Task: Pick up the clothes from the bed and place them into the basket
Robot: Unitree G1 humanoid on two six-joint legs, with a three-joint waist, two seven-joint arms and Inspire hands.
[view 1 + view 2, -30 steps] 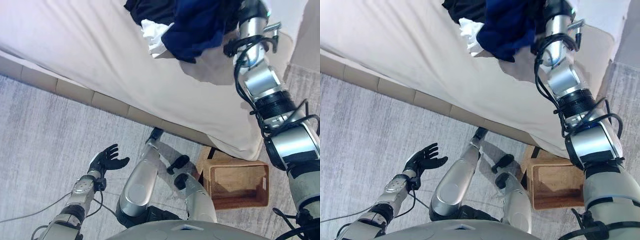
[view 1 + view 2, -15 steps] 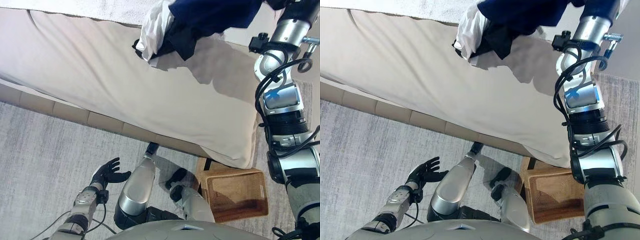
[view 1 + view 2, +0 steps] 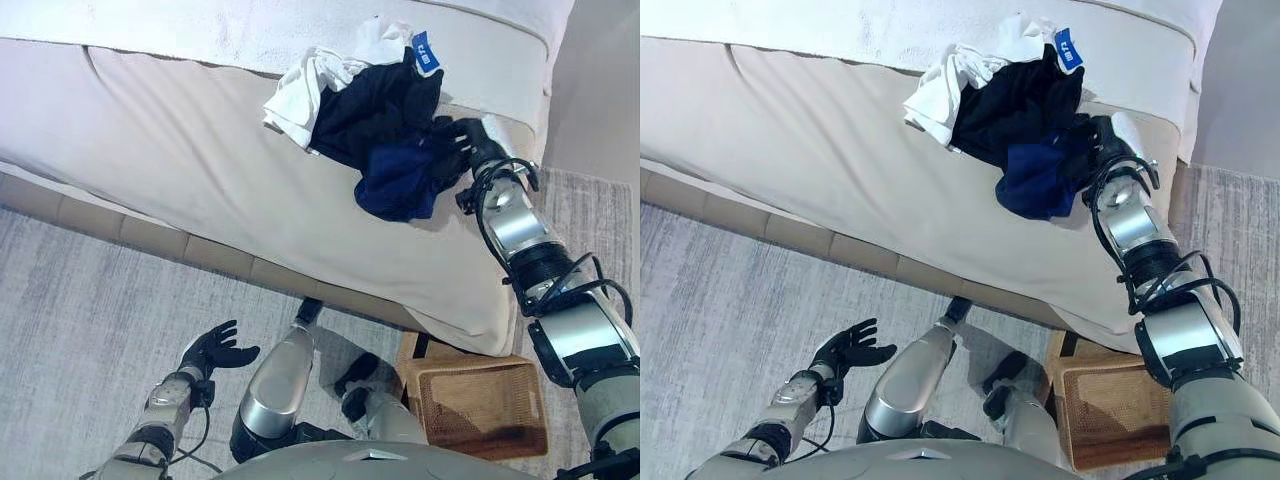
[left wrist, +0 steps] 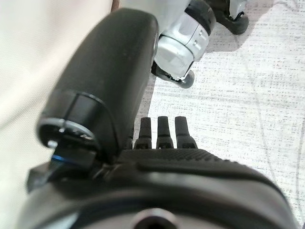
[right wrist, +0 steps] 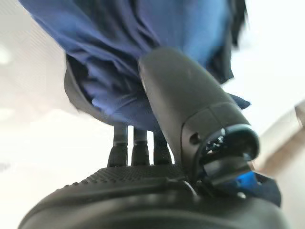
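Observation:
A heap of clothes lies on the bed (image 3: 180,160) near its far right end: a white garment (image 3: 300,90), a black one (image 3: 375,110) and a navy blue one (image 3: 398,185). My right hand (image 3: 462,140) is at the right edge of the heap, its fingers in the navy and black cloth. In the right wrist view the navy cloth (image 5: 143,47) hangs between the thumb (image 5: 190,105) and the fingers (image 5: 136,148). The brown wicker basket (image 3: 480,400) stands on the floor below the bed's right corner. My left hand (image 3: 212,348) is open and empty, low over the carpet.
The bed has a beige sheet and a white cover (image 3: 250,35) further back. Its padded side (image 3: 120,225) runs along the grey carpet (image 3: 80,310). The basket stands close to the bed's corner.
The camera has shifted. My right hand, raised high with the navy cloth before, has come down to bed level, and the clothes now rest bunched on the sheet. The left hand is still.

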